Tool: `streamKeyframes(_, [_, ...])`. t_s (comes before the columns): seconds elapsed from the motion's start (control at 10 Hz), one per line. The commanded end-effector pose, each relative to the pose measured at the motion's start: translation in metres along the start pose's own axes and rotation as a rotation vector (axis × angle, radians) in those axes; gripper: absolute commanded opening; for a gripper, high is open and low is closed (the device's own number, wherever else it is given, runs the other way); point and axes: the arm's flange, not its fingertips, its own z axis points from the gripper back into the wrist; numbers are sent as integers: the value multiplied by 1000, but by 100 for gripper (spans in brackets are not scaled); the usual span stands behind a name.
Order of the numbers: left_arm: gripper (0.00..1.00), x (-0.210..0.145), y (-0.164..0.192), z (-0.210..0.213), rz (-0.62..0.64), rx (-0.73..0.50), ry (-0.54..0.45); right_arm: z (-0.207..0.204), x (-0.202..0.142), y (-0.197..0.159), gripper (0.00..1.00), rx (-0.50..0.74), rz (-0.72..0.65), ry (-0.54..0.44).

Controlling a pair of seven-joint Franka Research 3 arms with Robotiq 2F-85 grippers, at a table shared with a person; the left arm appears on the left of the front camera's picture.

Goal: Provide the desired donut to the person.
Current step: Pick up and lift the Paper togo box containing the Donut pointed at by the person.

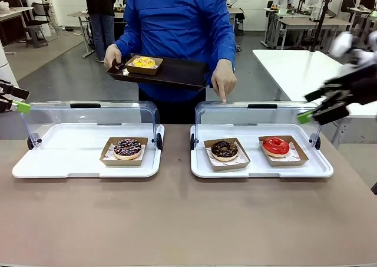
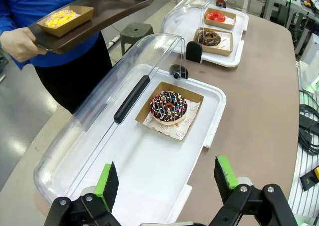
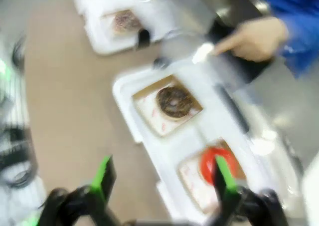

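The person's hand (image 1: 223,78) points toward the chocolate donut (image 1: 224,150), lying left of the right claw (image 1: 309,106) (spread apart, the nearer arm).

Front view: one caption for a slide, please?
Person with tray points toward plain chocolate donut; left tool, right tool open.
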Motion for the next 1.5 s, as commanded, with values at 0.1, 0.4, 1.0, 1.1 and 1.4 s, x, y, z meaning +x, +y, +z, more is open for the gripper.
streamKeyframes(0.1, [100,-1,0,1,2,-1,-19,-99,68,44,100,115,390,371])
streamKeyframes(0.4, [100,-1,0,1,2,-1,-19,-184,30,52,100,154,511,383])
streamKeyframes(1.0, [100,-1,0,1,2,-1,-19,-249,0,6,100,216,551,405])
streamKeyframes(1.1, [100,-1,0,1,2,-1,-19,-248,3,2,100,227,544,409])
streamKeyframes(1.4, [100,-1,0,1,2,-1,-19,-244,0,-2,100,206,564,440])
